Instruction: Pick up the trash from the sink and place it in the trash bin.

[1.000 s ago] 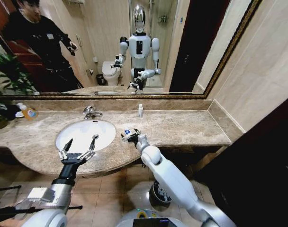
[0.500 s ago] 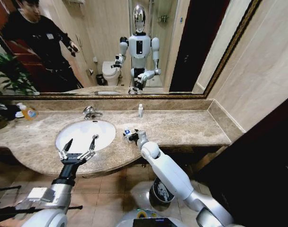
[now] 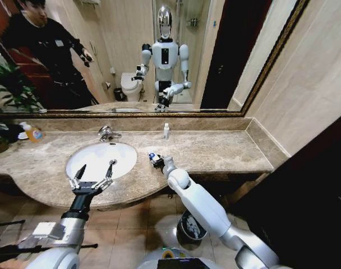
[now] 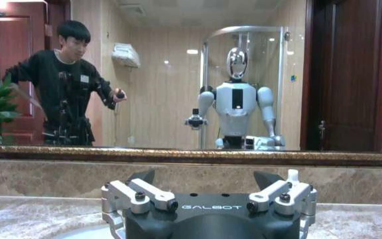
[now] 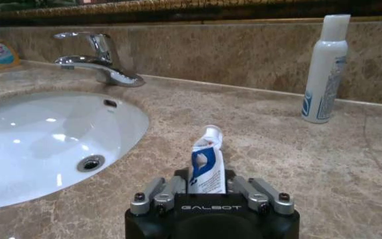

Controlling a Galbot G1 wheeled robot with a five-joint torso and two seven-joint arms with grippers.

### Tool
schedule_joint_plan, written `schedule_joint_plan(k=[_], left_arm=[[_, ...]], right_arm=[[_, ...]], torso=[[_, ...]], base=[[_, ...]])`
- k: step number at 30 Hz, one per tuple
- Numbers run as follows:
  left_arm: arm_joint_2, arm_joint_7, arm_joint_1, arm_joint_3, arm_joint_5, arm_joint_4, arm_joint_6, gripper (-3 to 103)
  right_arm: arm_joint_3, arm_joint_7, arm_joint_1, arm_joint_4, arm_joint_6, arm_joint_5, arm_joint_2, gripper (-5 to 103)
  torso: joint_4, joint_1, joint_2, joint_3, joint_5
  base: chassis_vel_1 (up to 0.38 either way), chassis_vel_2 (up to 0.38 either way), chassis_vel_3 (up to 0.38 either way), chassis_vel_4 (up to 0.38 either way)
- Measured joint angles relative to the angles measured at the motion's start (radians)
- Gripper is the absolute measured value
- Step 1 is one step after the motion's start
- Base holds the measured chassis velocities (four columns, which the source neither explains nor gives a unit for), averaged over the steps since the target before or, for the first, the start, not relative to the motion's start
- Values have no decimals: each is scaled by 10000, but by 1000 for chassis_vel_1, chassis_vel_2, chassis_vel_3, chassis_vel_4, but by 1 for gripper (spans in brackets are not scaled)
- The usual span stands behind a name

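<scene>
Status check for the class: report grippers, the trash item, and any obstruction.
Right gripper closing on blue-marked tube over vanity top. Left gripper open above sink. Nothing blocking.

A small white tube [image 5: 206, 162] with a blue mark lies on its side, between the closing fingers of the right gripper [image 5: 211, 191], over the marble top just right of the sink [image 3: 100, 159]. The sink is a white oval bowl with a round drain. The black trash bin [image 3: 188, 227] sits on the floor below the counter.
</scene>
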State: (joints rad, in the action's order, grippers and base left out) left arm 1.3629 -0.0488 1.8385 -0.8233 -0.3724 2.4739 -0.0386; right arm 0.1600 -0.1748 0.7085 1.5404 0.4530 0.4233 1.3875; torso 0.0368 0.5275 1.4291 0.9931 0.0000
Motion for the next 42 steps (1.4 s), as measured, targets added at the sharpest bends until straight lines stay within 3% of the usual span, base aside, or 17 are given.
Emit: schedule_joint_plan(k=[3,5,8,16,18,20,22,24,26,28,30,31,33,34,35,37,42], left_arm=[[0,0,0,0,0,0,0,100],[0,0,0,0,0,0,0,100],[0,0,0,0,0,0,0,100],[0,0,0,0,0,0,0,100],[1,3,0,-2,0,1,0,100],[-1,-9,0,1,0,-1,0,100],[1,0,0,0,0,0,0,100],[0,2,0,-1,0,0,0,100],[-1,0,0,0,0,0,0,100],[0,-1,0,0,0,0,0,100],[1,-3,0,1,0,0,0,100],[1,-3,0,1,0,0,0,100],[0,0,0,0,0,0,0,100],[0,2,0,-1,0,0,0,100],[0,2,0,-1,0,0,0,100],[0,-1,0,1,0,-1,0,100],[0,-3,0,0,0,0,0,100]], right_arm=[[-4,15,70,183,-143,9,-121,14],[-18,23,85,253,-167,27,-155,14],[-54,30,169,474,-252,51,-279,2],[-375,88,563,975,-789,232,-744,0],[-1096,1140,1095,1756,-975,711,-1395,0],[-1345,1522,1284,2037,-1022,846,-1611,0],[-2044,2573,2075,3167,-1443,1694,-2687,0],[-2198,2753,2286,3453,-1661,1889,-2951,0],[-3059,3807,3120,3974,-2183,2125,-3692,0],[-3308,4130,3329,4043,-2243,2184,-3823,0],[-4463,5896,4304,4059,-2392,2533,-4274,0],[-4463,5896,4304,4059,-2392,2533,-4274,0],[-5658,8307,5159,3192,-2951,2608,-4484,0],[-5875,9011,5319,2719,-3298,2542,-4496,0],[-5875,9011,5319,2719,-3298,2542,-4496,0],[-6122,10280,5531,1251,-4578,2260,-4424,0],[-5883,10950,5389,-1639,-6215,1841,-4020,0]], torso=[[0,0,0,0,0],[0,0,0,0,0],[0,0,0,0,0],[2,0,0,0,2],[3,1,0,0,0],[0,0,0,0,5],[-4,-1,2,-1,-2],[-3,-1,2,-1,4],[-2,-2,2,-1,3],[0,-2,2,-1,2],[0,-1,2,-1,4],[0,-1,2,-1,4],[-2,-2,3,-2,1],[-2,-2,3,-1,1],[-2,-2,3,-1,1],[-4,-2,2,-1,5],[0,0,1,0,9]], base=[[0,0,0,0],[0,0,0,0],[0,0,0,0],[0,0,0,0],[0,0,0,0],[0,0,0,0],[0,0,0,0],[0,0,0,0],[0,0,0,0],[0,0,0,0],[0,0,0,0],[0,0,0,0],[0,0,0,0],[0,0,0,0],[0,0,0,0],[0,0,0,0],[0,0,0,0]])
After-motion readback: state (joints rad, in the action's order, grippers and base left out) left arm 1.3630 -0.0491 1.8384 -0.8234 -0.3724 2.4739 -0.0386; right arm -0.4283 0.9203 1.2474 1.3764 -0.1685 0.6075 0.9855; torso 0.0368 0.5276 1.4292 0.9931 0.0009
